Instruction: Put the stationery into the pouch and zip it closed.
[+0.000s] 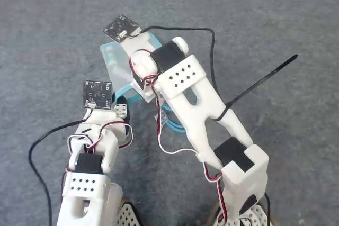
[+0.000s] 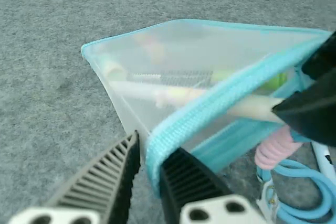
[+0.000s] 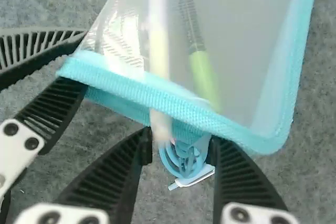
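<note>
A translucent pouch (image 1: pixel 114 62) with a teal zipper edge is tilted up off the grey mat, with several pens showing through its wall (image 2: pixel 199 61). My left gripper (image 2: pixel 153 148) is shut on the teal edge at one corner, and it also appears in the right wrist view (image 3: pixel 58 77). A white pen (image 3: pixel 157 51) pokes out through the zipper opening. Its end lies between the fingers of my right gripper (image 3: pixel 179 140), which stands open at the pouch's other end (image 2: pixel 304 103). A green pen (image 3: pixel 202 72) is inside the pouch.
A blue cord loop (image 1: pixel 175 123) lies on the mat under the right arm, with a pink coil (image 2: pixel 273 150) beside it. A thin black strip (image 1: pixel 265 80) sticks out on the right. Grey mat (image 1: pixel 275 25) stretches all around.
</note>
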Controlling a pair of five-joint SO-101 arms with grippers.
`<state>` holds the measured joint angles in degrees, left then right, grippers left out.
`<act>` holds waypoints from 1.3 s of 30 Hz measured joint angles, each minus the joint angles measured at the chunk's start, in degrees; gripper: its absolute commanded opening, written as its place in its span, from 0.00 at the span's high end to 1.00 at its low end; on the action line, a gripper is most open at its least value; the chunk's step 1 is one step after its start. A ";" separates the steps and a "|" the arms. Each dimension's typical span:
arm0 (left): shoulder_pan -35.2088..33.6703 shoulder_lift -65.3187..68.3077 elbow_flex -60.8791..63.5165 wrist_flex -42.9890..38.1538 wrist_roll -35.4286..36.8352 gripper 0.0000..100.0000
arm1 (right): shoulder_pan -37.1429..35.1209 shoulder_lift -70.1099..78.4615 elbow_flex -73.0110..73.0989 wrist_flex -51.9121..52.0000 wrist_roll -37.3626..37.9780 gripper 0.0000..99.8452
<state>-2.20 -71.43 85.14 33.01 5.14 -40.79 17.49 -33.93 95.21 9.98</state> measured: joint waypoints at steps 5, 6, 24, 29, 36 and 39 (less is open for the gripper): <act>-0.09 0.00 0.00 0.00 0.00 0.99 | 0.18 -5.36 0.00 -0.09 0.09 0.81; -0.09 0.00 0.00 0.00 -0.44 0.99 | 0.44 -7.47 0.00 0.00 0.09 0.82; -2.37 0.00 0.09 0.00 -0.53 0.99 | 12.04 -31.65 58.55 -21.45 -4.40 0.82; -7.91 0.00 0.09 0.00 -0.53 0.99 | 11.69 -30.51 69.80 -31.74 -5.45 0.82; -8.70 0.00 0.09 0.00 -0.53 0.99 | 11.87 -17.58 69.54 -32.88 -7.03 0.82; -8.79 0.00 0.09 0.00 -0.53 0.99 | 11.69 -14.15 68.40 -32.88 -7.03 0.83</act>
<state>-10.99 -71.43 85.23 33.01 4.62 -29.10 3.34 34.46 62.33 2.95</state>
